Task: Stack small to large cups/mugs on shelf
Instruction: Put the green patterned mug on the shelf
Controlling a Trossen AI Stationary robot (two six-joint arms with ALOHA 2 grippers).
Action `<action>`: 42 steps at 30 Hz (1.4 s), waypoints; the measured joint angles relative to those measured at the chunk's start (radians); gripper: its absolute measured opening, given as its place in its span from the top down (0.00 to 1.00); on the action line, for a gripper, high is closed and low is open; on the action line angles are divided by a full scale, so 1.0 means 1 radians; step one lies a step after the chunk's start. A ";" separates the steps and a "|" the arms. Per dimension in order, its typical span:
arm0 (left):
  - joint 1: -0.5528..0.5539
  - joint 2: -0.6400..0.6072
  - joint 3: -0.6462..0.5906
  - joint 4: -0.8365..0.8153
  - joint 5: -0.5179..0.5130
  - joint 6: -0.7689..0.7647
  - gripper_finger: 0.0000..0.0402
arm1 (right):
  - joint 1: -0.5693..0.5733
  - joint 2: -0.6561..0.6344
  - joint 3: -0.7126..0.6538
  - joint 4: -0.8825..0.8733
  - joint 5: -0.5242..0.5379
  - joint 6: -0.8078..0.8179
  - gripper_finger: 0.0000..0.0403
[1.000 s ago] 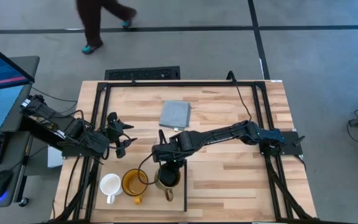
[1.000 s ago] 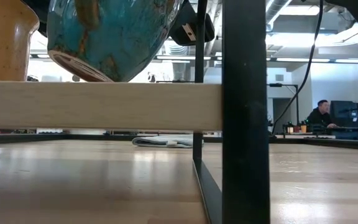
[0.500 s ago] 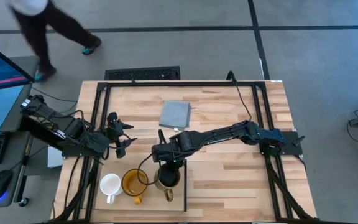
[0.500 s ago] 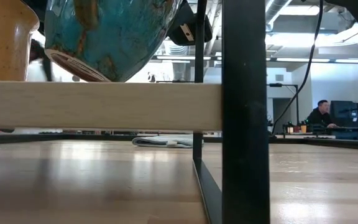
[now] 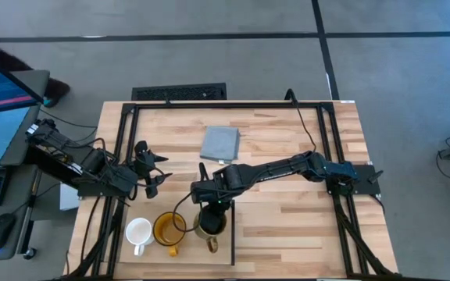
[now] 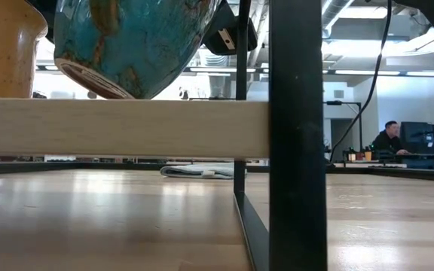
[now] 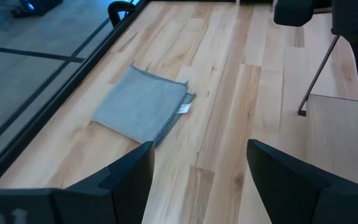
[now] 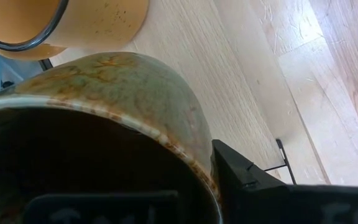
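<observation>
The small white mug point(image 5: 137, 232) and the yellow-amber mug point(image 5: 168, 229) stand side by side on the pale wood shelf point(image 5: 190, 254) at the table's near edge. The dark mug point(image 5: 209, 224), teal-glazed outside in the low view point(image 6: 130, 41), has its tan handle point(image 5: 213, 245) toward the near edge, and sits to the right of the yellow mug point(image 6: 4, 45). My right gripper point(image 5: 212, 208) is shut on it from above. My left gripper point(image 5: 151, 168) is open and empty at the table's left side, beyond the white and yellow mugs. My right gripper holds the dark mug's rim point(image 8: 178, 155) on its far side, with one finger point(image 8: 247, 183) outside the wall and the other inside the mug. The fingers come from above. The mug is tilted, its foot point(image 6: 93, 81) raised on the yellow mug's side. I cannot tell whether the foot's low edge touches the shelf point(image 6: 126, 128).
A folded grey cloth point(image 5: 220, 143) lies at the table's far middle and also shows in the left wrist view point(image 7: 140, 107). A black frame post point(image 6: 296, 135) stands at the shelf's right end. Bare table lies right of the shelf. A seated person point(image 6: 389, 139) is far behind.
A person walking beyond the table's far edge has gone left and almost out of the high view. Both arms and the mugs stand as before.
</observation>
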 joint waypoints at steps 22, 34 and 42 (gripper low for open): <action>0.000 0.000 0.000 -0.012 0.000 0.000 0.38 | -0.009 0.000 0.000 0.007 -0.008 0.004 0.77; 0.000 0.000 0.000 -0.019 0.000 0.000 0.38 | -0.013 0.000 0.000 0.006 -0.019 0.008 0.76; 0.000 0.000 0.000 -0.018 0.001 0.000 0.38 | -0.014 0.000 0.000 0.005 -0.019 0.009 0.76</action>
